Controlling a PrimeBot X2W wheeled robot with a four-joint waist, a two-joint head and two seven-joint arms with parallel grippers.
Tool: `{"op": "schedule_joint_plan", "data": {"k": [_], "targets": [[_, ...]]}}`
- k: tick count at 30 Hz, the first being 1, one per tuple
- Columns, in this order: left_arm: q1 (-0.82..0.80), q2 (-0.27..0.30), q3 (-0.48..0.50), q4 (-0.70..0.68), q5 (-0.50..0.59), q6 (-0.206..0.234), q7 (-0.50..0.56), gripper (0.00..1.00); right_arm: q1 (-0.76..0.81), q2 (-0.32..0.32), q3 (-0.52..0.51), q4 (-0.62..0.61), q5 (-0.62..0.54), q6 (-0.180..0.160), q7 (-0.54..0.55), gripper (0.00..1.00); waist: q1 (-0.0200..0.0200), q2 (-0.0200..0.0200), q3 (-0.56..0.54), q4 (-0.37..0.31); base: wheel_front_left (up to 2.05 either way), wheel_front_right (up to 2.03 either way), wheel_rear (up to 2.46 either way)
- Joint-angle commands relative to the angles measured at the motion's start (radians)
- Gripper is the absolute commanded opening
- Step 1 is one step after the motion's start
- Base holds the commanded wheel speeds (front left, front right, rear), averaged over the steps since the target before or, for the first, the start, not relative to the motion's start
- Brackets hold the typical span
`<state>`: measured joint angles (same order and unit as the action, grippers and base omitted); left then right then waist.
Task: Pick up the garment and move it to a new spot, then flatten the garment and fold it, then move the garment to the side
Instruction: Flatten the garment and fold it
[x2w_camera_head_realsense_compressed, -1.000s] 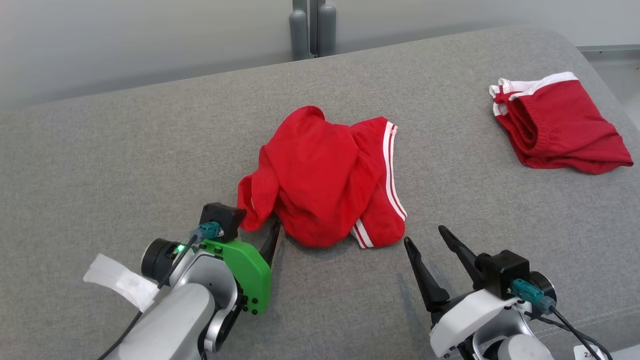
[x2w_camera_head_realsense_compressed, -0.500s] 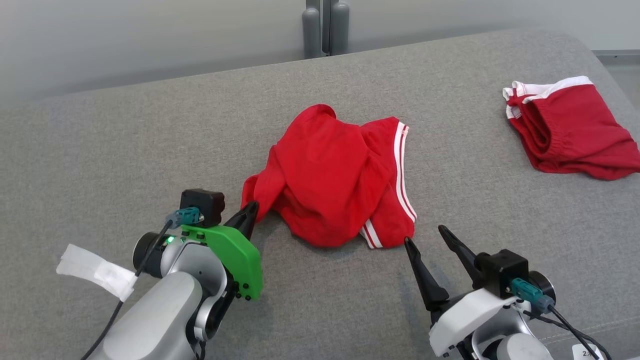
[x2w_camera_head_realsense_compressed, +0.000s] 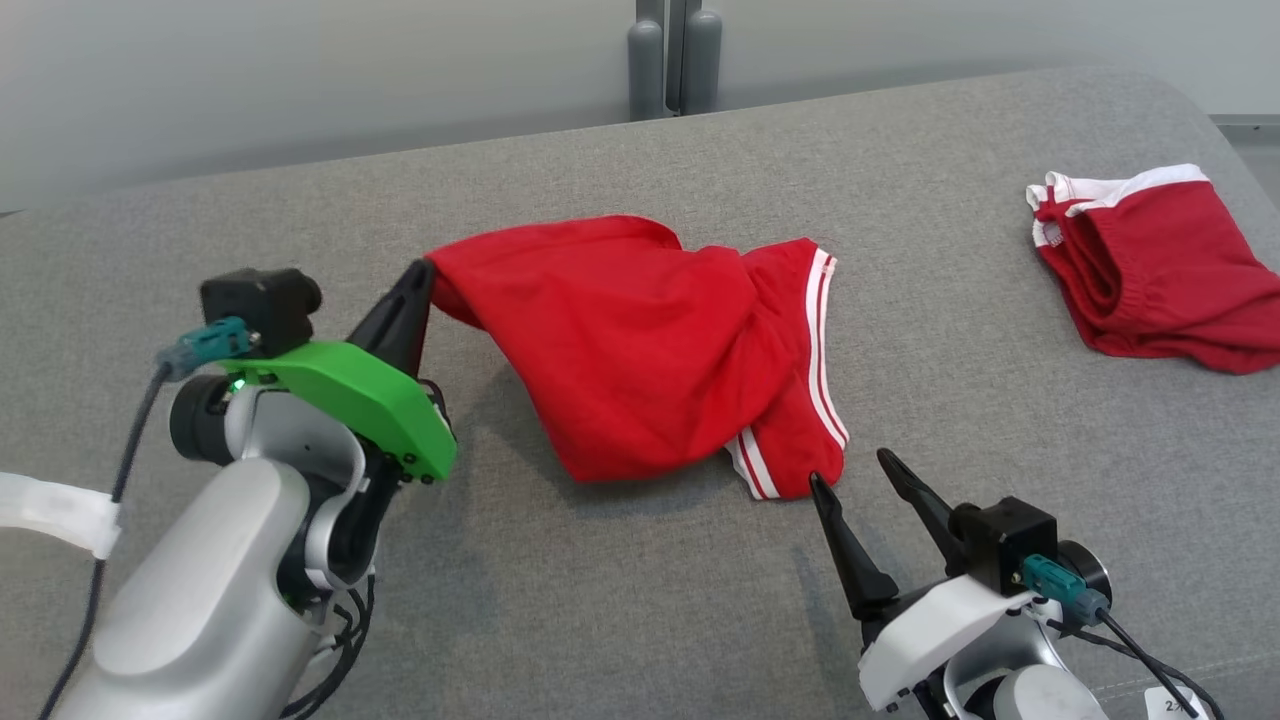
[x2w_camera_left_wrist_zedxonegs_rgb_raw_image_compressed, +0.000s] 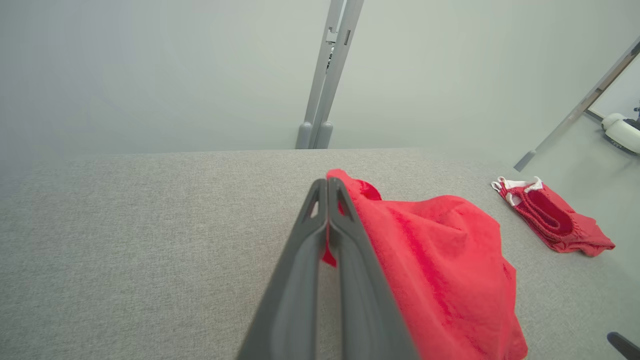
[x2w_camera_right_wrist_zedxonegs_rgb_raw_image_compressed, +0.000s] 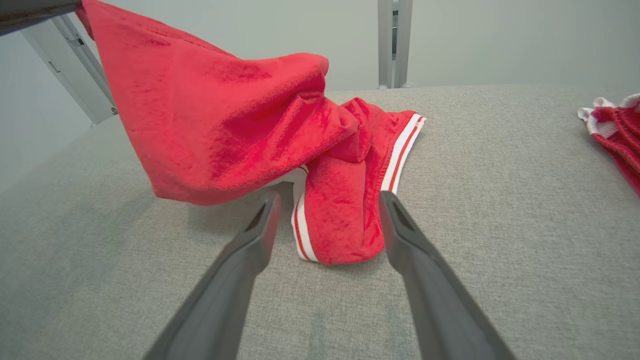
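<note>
Left fingers (x2w_camera_head_realsense_compressed: 400, 312) clenched on the garment (x2w_camera_head_realsense_compressed: 640, 340) corner, raised; cloth hangs toward 4 o'clock. Right fingers (x2w_camera_head_realsense_compressed: 848, 548) spread, empty; striped hem (x2w_camera_head_realsense_compressed: 795, 470) at their 12 o'clock, just beside the tips.

The right gripper (x2w_camera_right_wrist_zedxonegs_rgb_raw_image_compressed: 330, 199) is spread wide, low over the grey counter (x2w_camera_right_wrist_zedxonegs_rgb_raw_image_compressed: 500, 210). The garment (x2w_camera_right_wrist_zedxonegs_rgb_raw_image_compressed: 225, 120) hangs raised at upper left, its striped hem lying just beyond the fingertips. A second garment (x2w_camera_right_wrist_zedxonegs_rgb_raw_image_compressed: 617, 130) lies at the right edge.

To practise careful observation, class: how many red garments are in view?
2. One garment lies in the middle, a corner pinched and lifted by the left end effector; the second garment lies apart at the far right. None seems hidden.
</note>
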<state>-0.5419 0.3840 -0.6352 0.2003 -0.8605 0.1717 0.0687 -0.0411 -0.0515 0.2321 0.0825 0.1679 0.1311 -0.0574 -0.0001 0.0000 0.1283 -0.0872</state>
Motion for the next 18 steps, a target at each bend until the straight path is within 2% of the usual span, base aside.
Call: {"op": "schedule_joint_plan", "data": {"k": [1, 9, 18], "targets": [[-0.015, 0.014, 0.024, -0.025, -0.013, 0.008, -0.007, 0.00, -0.003, 0.000, -0.001, 0.000, -0.004, -0.001, -0.002, 1.00, 0.0001, 0.0000, -0.002, 0.001, 0.00, 0.00, 0.00], [-0.013, 0.067, 0.104, -0.244, -0.052, 0.062, 0.009, 0.00, 0.010, 0.000, -0.009, 0.002, -0.006, -0.001, -0.002, 1.00, 0.0001, 0.0000, -0.020, 0.010, 0.00, 0.00, 0.00], [0.102, 0.135, 0.164, -0.340, -0.025, 0.197, 0.002, 0.00, 0.020, 0.000, -0.005, -0.005, -0.010, -0.001, 0.005, 1.00, 0.0001, 0.0000, -0.033, 0.010, 0.00, 0.00, 0.00]]}}
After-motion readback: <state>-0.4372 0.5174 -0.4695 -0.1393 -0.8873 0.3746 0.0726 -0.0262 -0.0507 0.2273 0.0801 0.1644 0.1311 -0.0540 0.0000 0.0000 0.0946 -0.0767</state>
